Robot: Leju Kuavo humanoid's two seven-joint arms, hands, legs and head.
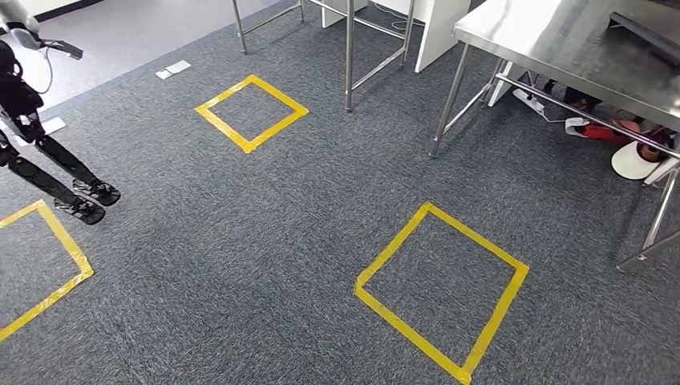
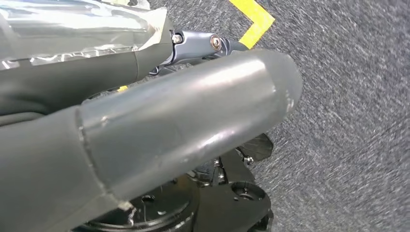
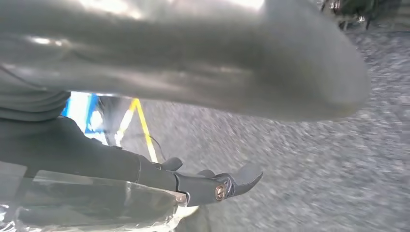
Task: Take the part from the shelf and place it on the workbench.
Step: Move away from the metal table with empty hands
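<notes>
Beyond the near yellow square (image 1: 441,289), the steel table (image 1: 545,40) stands as the likely drop-off, with the walk across the carpet (image 1: 240,241) as the step in hand.

Crinkled clear film (image 2: 72,29) lies along the dark fingers of the left robot hand (image 2: 169,125), and similar film shows against the right robot hand (image 3: 193,72). Whether this wraps the part, and whether either robot hand is clamped on it or lying loose, I cannot tell. If it is the part, it hangs low over the carpet beside that square. A good walk would probably take short, level steps to stand inside the square, squared up to the table just past it, arms quiet. A second robot (image 1: 48,160) stands well apart from the square, on its far side from the table.
</notes>
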